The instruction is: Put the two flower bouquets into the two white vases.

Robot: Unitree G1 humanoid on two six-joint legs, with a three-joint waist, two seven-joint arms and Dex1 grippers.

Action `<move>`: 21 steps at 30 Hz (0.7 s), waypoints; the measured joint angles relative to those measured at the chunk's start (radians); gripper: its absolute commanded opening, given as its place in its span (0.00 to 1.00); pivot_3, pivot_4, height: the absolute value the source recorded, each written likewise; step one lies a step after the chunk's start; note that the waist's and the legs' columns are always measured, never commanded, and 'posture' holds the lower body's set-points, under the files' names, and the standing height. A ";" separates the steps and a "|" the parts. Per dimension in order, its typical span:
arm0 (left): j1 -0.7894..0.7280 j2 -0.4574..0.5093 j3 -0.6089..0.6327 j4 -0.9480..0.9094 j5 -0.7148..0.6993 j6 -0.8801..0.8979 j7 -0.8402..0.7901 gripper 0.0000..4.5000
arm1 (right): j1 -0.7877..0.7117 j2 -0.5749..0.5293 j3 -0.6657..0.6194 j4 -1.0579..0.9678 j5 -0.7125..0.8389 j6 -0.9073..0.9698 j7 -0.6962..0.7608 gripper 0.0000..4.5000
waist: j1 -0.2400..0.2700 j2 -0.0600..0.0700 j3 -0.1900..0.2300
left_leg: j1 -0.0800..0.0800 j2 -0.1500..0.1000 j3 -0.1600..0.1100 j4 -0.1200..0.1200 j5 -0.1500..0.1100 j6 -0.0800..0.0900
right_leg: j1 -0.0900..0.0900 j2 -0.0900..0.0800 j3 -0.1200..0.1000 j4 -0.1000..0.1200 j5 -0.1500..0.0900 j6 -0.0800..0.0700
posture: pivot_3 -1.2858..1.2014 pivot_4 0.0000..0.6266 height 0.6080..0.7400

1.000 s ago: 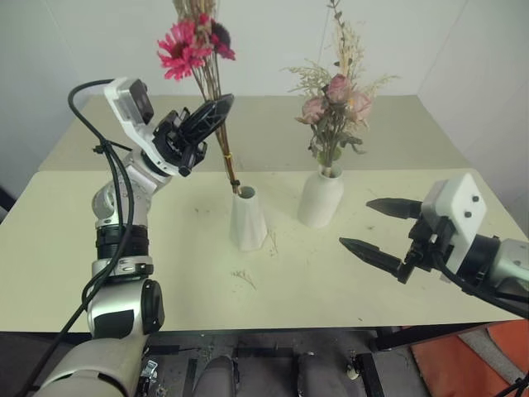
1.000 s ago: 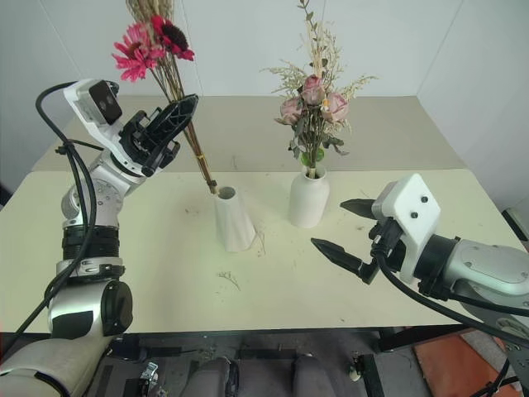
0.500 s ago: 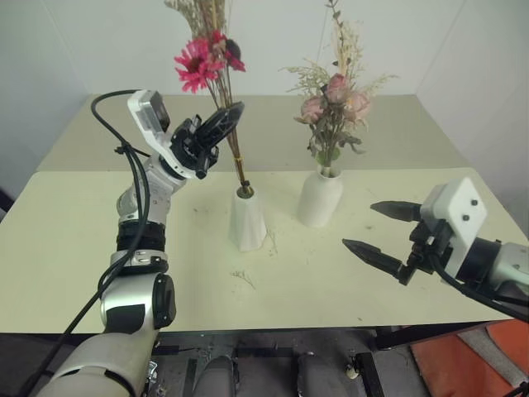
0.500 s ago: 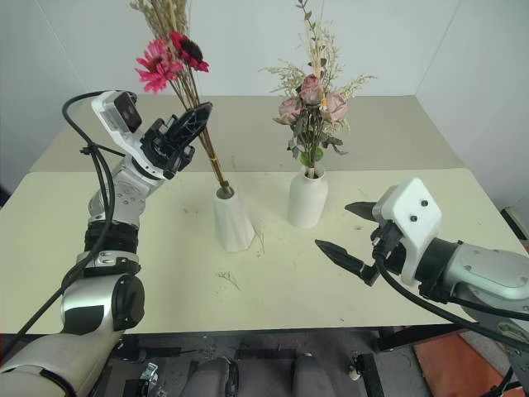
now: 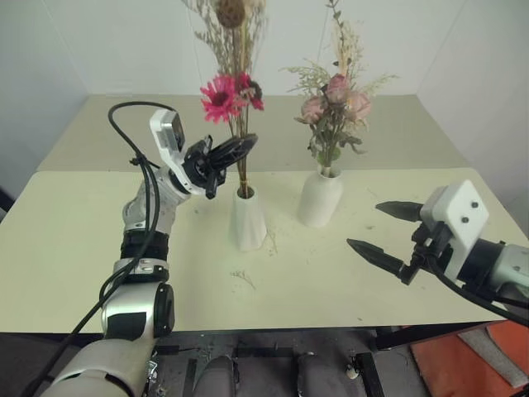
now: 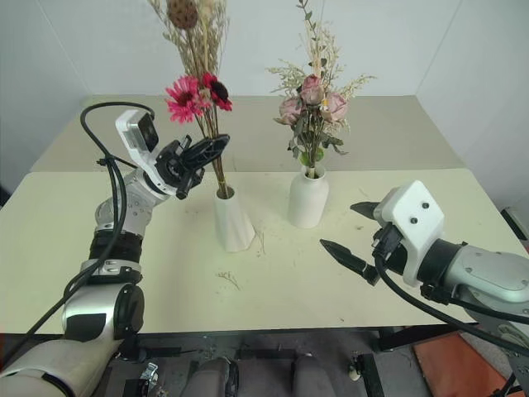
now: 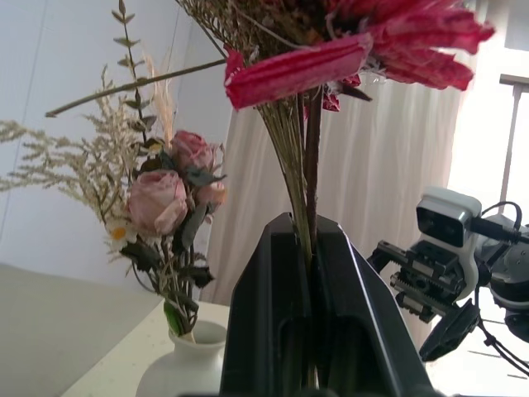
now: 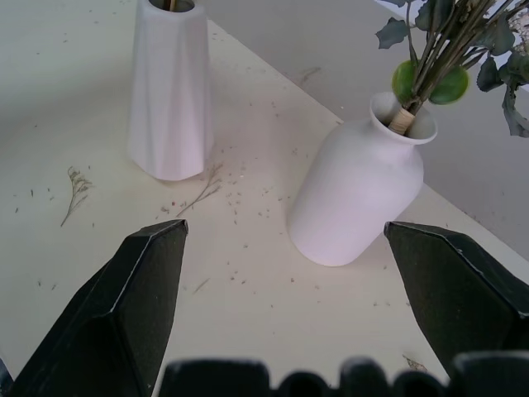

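Left eye view: table, bottle vase at 1 o'clock of centre with rose bouquet seated. Cone vase near centre; daisy bouquet stems sit in its mouth. Left fingers clamped shut on the stems above the rim. Right fingers spread wide at 4 o'clock, holding nothing. Risk: top-heavy bouquet could tip the narrow vase on release, or the fingers could snag stems when pulling away. No readable writing.

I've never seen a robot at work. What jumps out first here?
The left gripper is shut on the magenta bouquet, whose stems reach into the cone vase mid-table. Beside it, the pink rose bouquet already stands in the plump vase, while the right gripper hangs open nearby.
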 measured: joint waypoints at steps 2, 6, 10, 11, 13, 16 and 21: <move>0.026 -0.002 0.000 -0.027 0.006 -0.012 0.008 0.01 | -0.002 0.000 0.013 0.003 -0.010 -0.009 0.001 1.00 | -0.001 0.000 0.000 | 0.000 0.000 0.000 0.000 0.000 0.000 | 0.000 0.000 0.000 0.000 0.000 0.000 | 0.52 0.24 1.00; 0.068 -0.009 -0.003 -0.050 0.016 -0.021 0.027 0.01 | -0.004 0.005 0.037 0.018 -0.030 -0.020 0.001 1.00 | 0.000 0.000 0.000 | 0.000 0.000 0.000 0.000 0.000 0.000 | 0.000 0.000 0.000 0.000 0.000 0.000 | 0.52 0.24 1.00; 0.069 -0.009 -0.006 -0.070 0.016 -0.023 0.041 0.06 | -0.007 0.012 0.062 0.019 -0.052 -0.037 0.000 1.00 | 0.000 0.000 0.000 | 0.000 0.000 0.000 0.000 0.000 0.000 | 0.000 0.000 0.000 0.000 0.000 0.000 | 0.52 0.24 1.00; 0.069 -0.009 -0.010 -0.070 0.017 -0.023 0.042 0.12 | -0.007 0.013 0.070 0.019 -0.060 -0.039 0.000 1.00 | 0.000 0.000 0.000 | 0.000 0.000 0.000 0.000 0.000 0.000 | 0.000 0.000 0.000 0.000 0.000 0.000 | 0.52 0.24 1.00; 0.069 -0.009 -0.020 -0.070 0.021 -0.024 0.043 0.24 | -0.007 0.014 0.074 0.021 -0.072 -0.043 0.000 1.00 | 0.000 0.000 0.000 | 0.000 0.000 0.000 0.000 0.000 0.000 | 0.000 0.000 0.000 0.000 0.000 0.000 | 0.52 0.24 1.00; 0.074 -0.008 -0.023 -0.084 0.024 -0.025 0.041 0.45 | -0.007 0.017 0.080 0.022 -0.088 -0.053 -0.001 1.00 | 0.000 0.000 0.000 | 0.000 0.000 0.000 0.000 0.000 0.000 | 0.000 0.000 0.000 0.000 0.000 0.000 | 0.52 0.24 1.00; 0.105 0.031 -0.047 -0.132 0.066 -0.060 0.040 0.81 | -0.007 0.024 0.107 0.022 -0.126 -0.060 -0.002 1.00 | -0.002 0.000 0.000 | 0.001 0.000 0.000 0.000 0.000 0.000 | 0.000 0.000 0.000 0.000 0.000 0.000 | 0.52 0.24 1.00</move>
